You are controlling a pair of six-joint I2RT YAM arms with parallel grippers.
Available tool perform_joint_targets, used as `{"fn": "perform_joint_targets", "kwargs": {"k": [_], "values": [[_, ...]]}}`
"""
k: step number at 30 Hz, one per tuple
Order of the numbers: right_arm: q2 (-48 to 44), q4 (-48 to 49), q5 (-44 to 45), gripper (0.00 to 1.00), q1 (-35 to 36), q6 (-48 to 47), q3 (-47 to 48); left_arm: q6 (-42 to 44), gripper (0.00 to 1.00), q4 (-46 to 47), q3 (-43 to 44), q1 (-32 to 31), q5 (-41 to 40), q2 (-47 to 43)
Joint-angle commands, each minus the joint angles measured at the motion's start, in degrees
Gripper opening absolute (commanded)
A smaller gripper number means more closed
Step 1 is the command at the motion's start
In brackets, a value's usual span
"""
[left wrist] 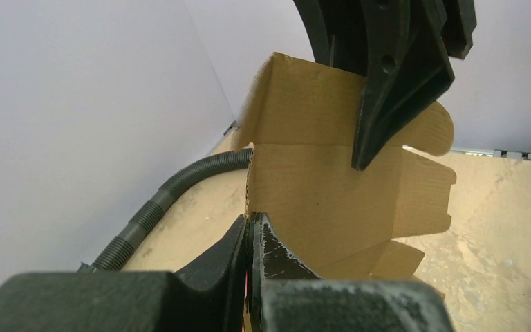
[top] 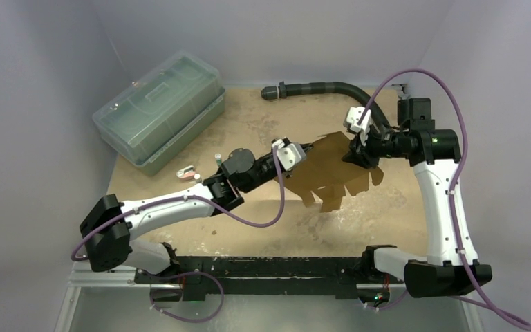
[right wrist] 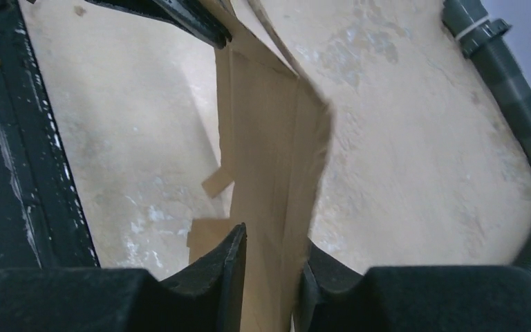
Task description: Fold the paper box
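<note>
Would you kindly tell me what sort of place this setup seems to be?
Probably an enclosed robotics lab test cell: plain pale walls surround a worn tabletop, and the left arm and right arm are bolted to a rail at its near edge.

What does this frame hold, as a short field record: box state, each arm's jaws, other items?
paper box: brown die-cut cardboard, partly folded, flaps open, held by the left arm over mid-table
left jaws: shut on one edge of the paper box
right jaws: partly open and opening, around the opposite side
plastic bin: clear greenish, lid on, far left of the table
hose: black, ribbed, along the far edge
task state: not yet a closed carton
</note>
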Motion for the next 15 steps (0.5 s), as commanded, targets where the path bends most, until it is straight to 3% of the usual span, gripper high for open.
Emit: {"fn": "perform_joint_targets", "kwargs": {"k": [1,6,11,13,15], "values": [[-0.20,3.03,-8.33,0.35,0.20,1.32,-1.71,-3.63,0.00,5.27,-2.50,-0.04,-2.90,-5.00],[-0.75,4.75,-10.43,0.40,0.20,1.85,-3.29,-6.38,0.00,7.54,-5.86,0.03,-4.19,-7.35],[-1.13,4.60,-12.25,0.39,0.11,1.81,-3.13,-7.27,0.00,8.32,-7.78,0.03,-5.11,-8.63],[-1.04,4.01,-13.25,0.37,0.11,1.28,-2.88,-7.60,0.00,8.51,-8.22,0.03,-5.46,-8.92],[-1.04,4.35,-13.95,0.25,0.11,1.29,-2.94,-8.14,0.00,9.25,-8.71,0.02,-5.52,-9.01]]}}
